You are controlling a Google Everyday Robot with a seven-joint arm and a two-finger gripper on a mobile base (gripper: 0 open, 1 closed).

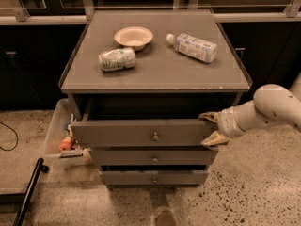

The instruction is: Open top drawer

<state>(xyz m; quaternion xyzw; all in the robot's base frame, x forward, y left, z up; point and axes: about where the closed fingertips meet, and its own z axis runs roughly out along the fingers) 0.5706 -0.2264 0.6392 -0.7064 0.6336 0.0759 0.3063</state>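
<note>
The top drawer (141,133) is the widest of three grey-brown fronts, with a small round knob (154,136) at its centre. It stands pulled out, with a dark gap showing behind its front under the cabinet top. My gripper (211,127) comes in from the right on a white arm (268,108). It sits at the right end of the drawer front, one finger (208,117) at the top edge and the other at the bottom edge, open around it.
On the cabinet top (155,74) lie a bowl (133,36), a crushed can (117,59) and a plastic bottle (193,46). Two lower drawers (153,157) are slightly out. A clear bin (60,135) with items stands at the left, and a black pole (28,192) lies on the floor.
</note>
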